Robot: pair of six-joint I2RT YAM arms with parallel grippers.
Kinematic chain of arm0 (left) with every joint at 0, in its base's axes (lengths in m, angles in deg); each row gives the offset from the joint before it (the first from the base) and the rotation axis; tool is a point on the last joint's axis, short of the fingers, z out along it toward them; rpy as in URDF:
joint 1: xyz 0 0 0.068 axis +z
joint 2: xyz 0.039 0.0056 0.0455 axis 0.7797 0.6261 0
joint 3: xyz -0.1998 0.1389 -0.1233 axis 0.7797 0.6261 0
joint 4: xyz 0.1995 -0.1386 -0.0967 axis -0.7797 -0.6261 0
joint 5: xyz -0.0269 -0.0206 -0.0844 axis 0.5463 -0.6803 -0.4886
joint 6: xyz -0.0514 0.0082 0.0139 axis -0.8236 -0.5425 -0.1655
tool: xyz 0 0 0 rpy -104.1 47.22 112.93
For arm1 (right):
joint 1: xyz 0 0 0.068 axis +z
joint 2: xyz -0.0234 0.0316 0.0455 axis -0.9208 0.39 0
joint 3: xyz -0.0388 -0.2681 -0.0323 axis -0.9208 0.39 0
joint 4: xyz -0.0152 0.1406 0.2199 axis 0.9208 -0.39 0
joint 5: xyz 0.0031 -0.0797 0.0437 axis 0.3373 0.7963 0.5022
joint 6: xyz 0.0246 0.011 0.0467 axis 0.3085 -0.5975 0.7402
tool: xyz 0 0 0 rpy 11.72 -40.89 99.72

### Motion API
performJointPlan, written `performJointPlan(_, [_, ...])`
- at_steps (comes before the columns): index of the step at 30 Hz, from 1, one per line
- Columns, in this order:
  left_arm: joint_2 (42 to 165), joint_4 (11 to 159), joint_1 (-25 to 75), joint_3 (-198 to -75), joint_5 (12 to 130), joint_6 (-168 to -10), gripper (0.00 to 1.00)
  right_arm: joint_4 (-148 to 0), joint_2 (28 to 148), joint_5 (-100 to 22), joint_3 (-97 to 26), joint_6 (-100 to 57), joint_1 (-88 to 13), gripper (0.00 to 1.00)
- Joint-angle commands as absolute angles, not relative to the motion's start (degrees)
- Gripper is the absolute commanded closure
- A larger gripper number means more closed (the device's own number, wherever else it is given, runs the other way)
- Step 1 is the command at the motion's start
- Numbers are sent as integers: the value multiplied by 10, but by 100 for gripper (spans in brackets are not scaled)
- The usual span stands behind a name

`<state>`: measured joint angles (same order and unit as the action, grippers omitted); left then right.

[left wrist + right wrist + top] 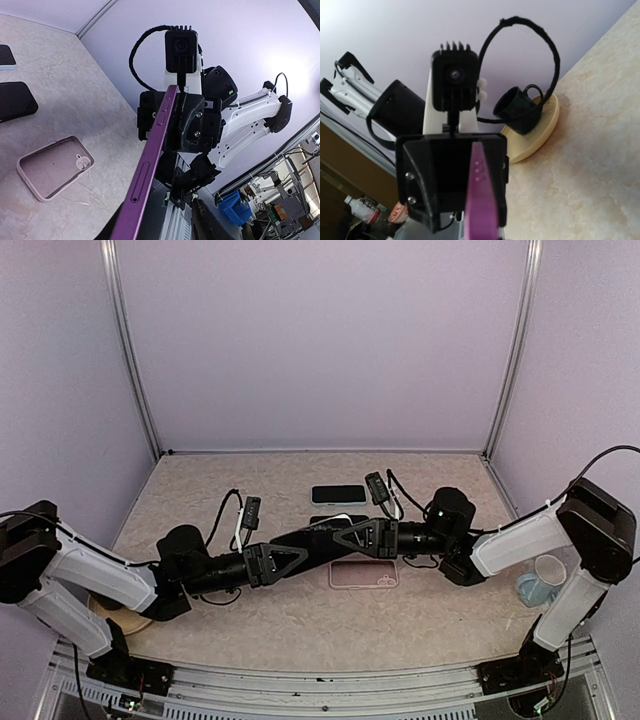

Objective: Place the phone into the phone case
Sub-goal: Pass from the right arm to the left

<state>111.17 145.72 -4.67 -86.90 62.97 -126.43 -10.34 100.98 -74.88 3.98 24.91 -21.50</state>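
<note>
A purple phone is held edge-on in the air between both grippers. In the left wrist view the phone (150,167) runs from my left gripper (125,227) up into my right gripper (176,125). In the right wrist view the phone (481,195) runs from my right gripper (482,232) into my left gripper (454,175). Only the right is shut on it; the left is still closing. The empty pink phone case (365,573) lies open side up on the table just below the grippers (325,540); it also shows in the left wrist view (52,167). From the top, the phone's black face shows between the grippers.
Two black phones lie behind the case, one (338,494) farther back and one (322,520) partly under the arms. A dark mug (519,111) stands on a beige plate (125,620) at the near left. A pale mug (543,580) stands at the right.
</note>
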Motion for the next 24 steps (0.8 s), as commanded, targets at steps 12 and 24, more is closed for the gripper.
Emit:
performJointPlan(12, [1104,1522,-44,-865,612,-1261,92,-95,1033,-749,41,252,-209,90])
performJointPlan(24, [1069,1474,-43,-851,625,-1249,100,-243,1001,-731,16,192,-216,49])
